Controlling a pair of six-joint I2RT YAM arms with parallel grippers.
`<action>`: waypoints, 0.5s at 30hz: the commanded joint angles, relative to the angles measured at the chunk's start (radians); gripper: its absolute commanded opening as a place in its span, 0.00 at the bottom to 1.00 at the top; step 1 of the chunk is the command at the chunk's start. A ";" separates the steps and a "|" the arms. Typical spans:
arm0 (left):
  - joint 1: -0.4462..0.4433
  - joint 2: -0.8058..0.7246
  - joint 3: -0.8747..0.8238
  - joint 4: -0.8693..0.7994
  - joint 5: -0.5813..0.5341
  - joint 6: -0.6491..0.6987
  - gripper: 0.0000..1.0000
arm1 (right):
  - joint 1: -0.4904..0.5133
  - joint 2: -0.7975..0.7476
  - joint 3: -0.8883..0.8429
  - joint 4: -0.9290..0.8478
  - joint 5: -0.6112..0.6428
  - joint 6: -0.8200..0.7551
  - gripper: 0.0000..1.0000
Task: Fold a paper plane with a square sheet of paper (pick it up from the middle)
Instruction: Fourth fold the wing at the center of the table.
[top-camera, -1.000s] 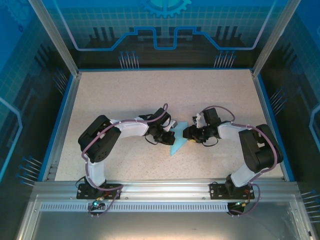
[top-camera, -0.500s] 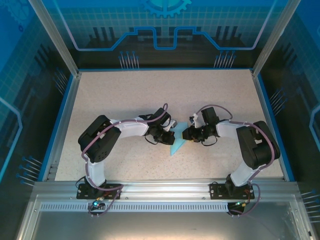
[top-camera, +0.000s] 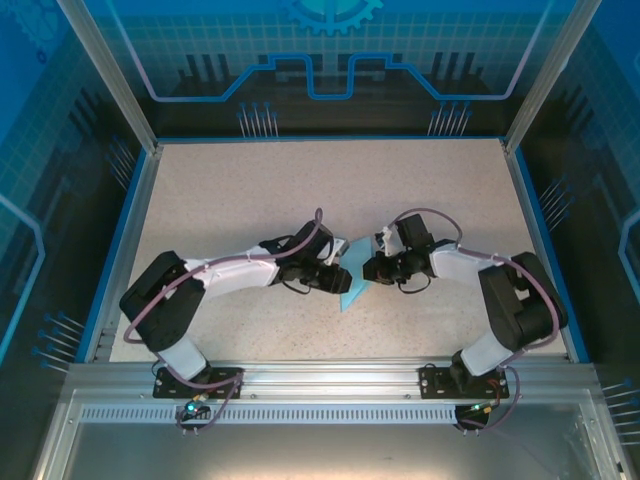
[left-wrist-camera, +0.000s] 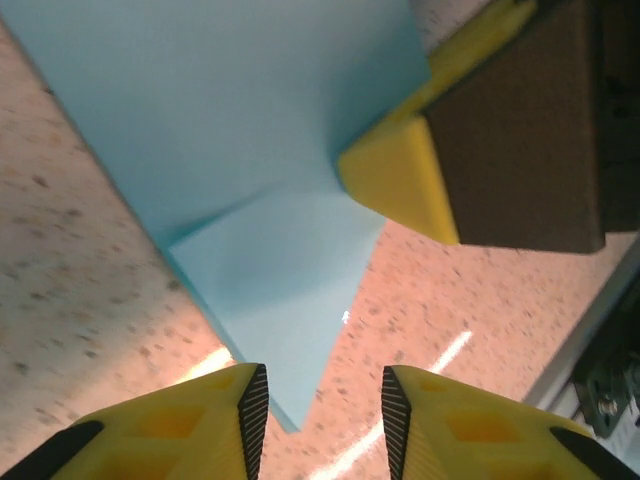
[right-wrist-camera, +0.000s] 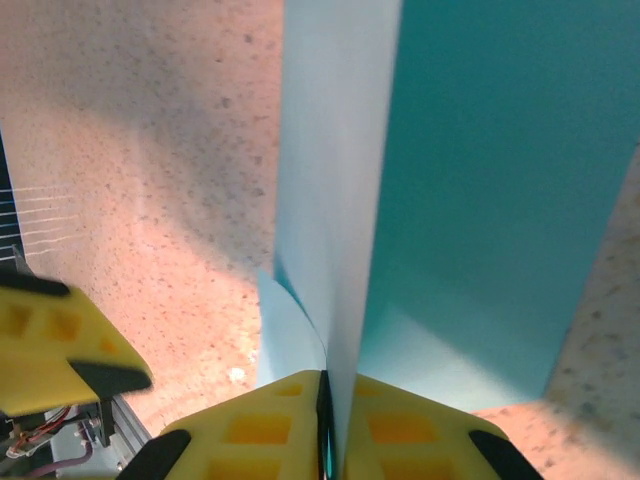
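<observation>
The square sheet of paper is folded into a slim pointed light-blue shape, the paper plane (top-camera: 352, 277), near the middle of the table. In the left wrist view its pointed tip (left-wrist-camera: 275, 300) lies flat on the table, reaching toward the gap between my left gripper's (left-wrist-camera: 324, 415) fingers, which stand open and touch nothing. My right gripper (right-wrist-camera: 325, 400) is shut on an upright fold of the paper (right-wrist-camera: 335, 200). From above, the left gripper (top-camera: 338, 276) and right gripper (top-camera: 367, 268) face each other across the paper. The right gripper's yellow finger (left-wrist-camera: 400, 180) rests on the paper's edge.
The beige speckled table (top-camera: 250, 190) has a blue border and dark enclosure walls at the back, left and right. An aluminium rail (top-camera: 320, 385) with both arm bases runs along the near edge. Open tabletop lies behind and to both sides of the arms.
My left gripper has opened and let go of the paper, and the left arm's elbow has swung out to the left. My right gripper has shut on the paper's fold.
</observation>
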 joint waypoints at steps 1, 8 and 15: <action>-0.062 -0.035 -0.040 0.005 -0.088 -0.045 0.40 | 0.046 -0.072 -0.026 -0.030 0.081 0.105 0.11; -0.134 -0.066 -0.102 0.065 -0.173 -0.077 0.48 | 0.127 -0.119 -0.066 -0.010 0.172 0.214 0.11; -0.192 -0.008 -0.068 0.048 -0.271 -0.036 0.53 | 0.130 -0.117 -0.034 -0.034 0.189 0.220 0.12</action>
